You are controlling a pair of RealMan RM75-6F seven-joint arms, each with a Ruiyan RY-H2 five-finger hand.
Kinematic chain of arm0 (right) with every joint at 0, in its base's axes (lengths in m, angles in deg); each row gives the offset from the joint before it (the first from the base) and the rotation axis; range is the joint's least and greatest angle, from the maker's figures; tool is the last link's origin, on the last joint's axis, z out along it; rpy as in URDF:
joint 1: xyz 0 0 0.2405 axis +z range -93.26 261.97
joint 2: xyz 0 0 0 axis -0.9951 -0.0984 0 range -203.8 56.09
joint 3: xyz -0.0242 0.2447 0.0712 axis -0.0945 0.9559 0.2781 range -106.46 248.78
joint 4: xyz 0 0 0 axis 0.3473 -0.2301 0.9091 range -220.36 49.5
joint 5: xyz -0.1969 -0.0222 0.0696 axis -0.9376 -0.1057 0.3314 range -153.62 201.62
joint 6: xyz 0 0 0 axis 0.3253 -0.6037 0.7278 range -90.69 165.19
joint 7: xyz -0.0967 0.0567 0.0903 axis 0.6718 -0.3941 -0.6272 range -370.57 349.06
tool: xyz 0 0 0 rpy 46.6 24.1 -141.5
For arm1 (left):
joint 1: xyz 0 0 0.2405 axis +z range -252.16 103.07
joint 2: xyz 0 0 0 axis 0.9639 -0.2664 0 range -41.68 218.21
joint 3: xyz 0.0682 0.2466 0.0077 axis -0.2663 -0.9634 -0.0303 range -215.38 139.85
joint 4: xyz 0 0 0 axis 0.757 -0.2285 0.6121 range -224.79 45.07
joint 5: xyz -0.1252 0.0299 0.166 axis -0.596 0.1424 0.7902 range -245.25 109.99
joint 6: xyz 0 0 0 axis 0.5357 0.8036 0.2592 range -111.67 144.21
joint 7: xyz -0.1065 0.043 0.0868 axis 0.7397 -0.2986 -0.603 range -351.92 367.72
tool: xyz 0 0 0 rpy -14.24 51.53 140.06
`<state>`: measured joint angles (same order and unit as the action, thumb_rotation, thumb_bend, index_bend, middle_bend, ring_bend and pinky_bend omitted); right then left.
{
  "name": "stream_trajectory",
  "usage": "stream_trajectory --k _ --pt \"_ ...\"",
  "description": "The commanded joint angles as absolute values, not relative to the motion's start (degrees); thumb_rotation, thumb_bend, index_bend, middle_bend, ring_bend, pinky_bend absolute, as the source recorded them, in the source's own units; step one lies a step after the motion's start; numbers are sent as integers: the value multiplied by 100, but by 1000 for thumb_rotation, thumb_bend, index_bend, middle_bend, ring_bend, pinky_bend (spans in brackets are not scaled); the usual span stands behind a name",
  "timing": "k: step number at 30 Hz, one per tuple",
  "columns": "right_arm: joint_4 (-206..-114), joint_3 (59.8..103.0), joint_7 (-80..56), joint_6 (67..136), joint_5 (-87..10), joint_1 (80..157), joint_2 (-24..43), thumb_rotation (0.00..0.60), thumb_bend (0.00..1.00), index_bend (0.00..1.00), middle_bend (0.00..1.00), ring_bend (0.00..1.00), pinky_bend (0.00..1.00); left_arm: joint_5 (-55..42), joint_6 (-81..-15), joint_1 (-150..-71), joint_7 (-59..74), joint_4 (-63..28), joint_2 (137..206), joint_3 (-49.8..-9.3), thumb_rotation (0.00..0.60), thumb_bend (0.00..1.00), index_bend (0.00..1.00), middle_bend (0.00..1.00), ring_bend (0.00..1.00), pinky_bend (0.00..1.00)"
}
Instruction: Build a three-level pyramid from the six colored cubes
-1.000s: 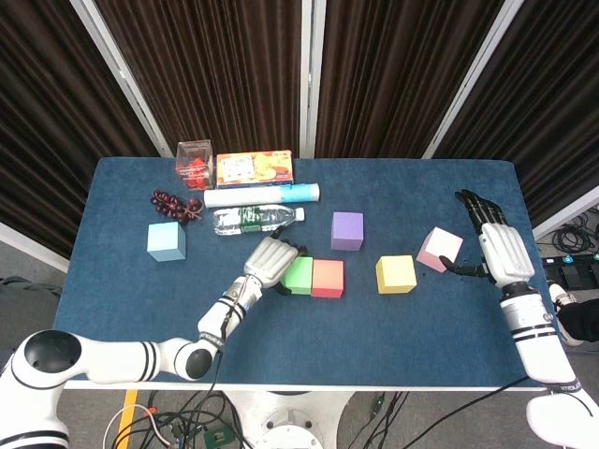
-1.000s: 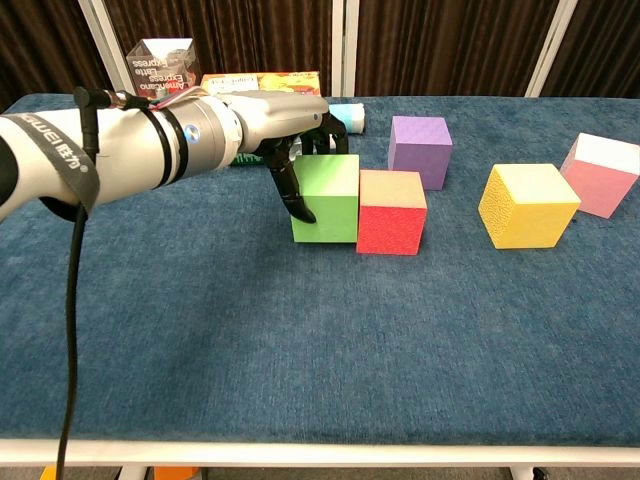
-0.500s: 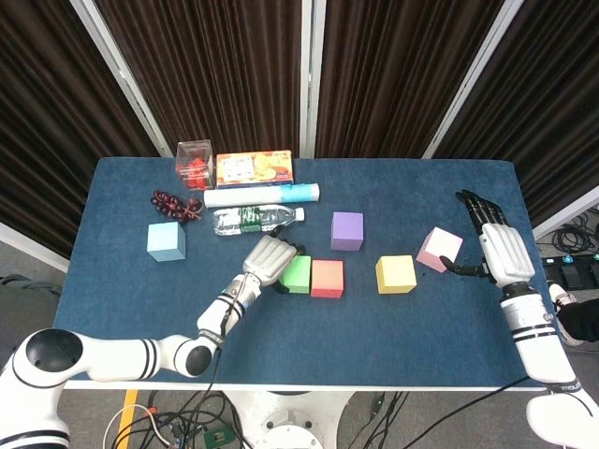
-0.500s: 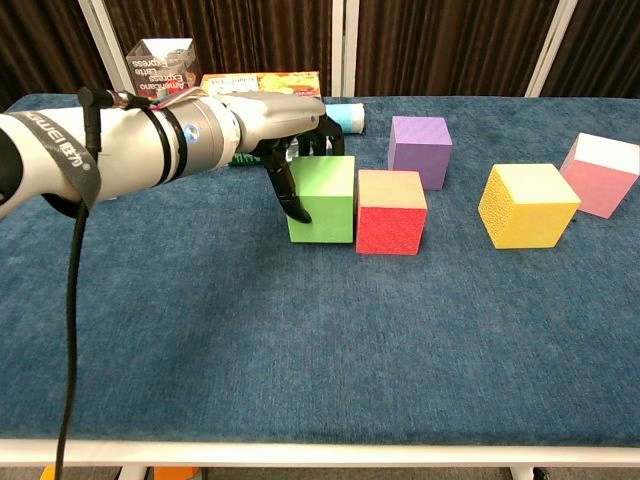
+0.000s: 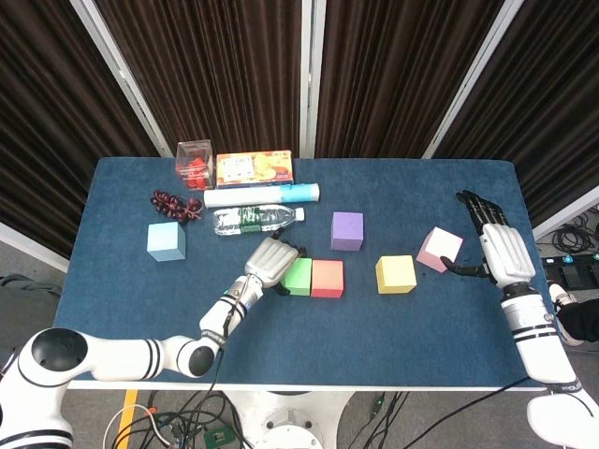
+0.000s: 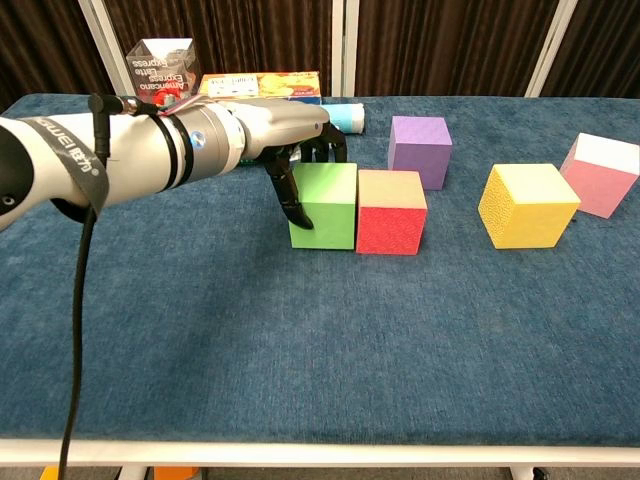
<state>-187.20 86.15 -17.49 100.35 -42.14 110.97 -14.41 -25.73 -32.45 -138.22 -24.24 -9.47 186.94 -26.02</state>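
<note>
Blue surface [image 5: 112,290] carrying six cubes: green cube [image 5: 299,275] touching red cube [image 5: 328,278], others scattered, snacks [image 5: 255,168] at back

Illumination is bright, even and apparently overhead. Shadows under the cubes are short and soft. Both views are sharp, with no glare on the blue tablecloth [image 5: 140,299]. The chest view shows slight edge distortion; the dark curtains [image 5: 215,65] lose detail.

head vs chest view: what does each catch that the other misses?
Head only: the right robot hand open beside the pink cube, the light blue cube, grapes and water bottle.
Chest only: nothing extra.
Both: left robot hand against the green cube, which touches the red cube; purple cube; yellow cube.
</note>
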Motion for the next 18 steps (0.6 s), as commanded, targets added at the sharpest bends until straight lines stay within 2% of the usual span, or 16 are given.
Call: stream_trajectory --k 1,18 --pt "-18714 8611 -1750 10032 -4218 11097 -1434 600 118 0 30 0 0 -2584 -3248 -13831 -2417 -960 18707 -2594 600 134 300 506 316 77" --pt "-18662 8627 -1814 10028 -4213 11071 -1443 600 117 0 30 0 0 -2750 -3240 -13908 -2491 -1048 18768 -2616 600 134 300 502 316 76"
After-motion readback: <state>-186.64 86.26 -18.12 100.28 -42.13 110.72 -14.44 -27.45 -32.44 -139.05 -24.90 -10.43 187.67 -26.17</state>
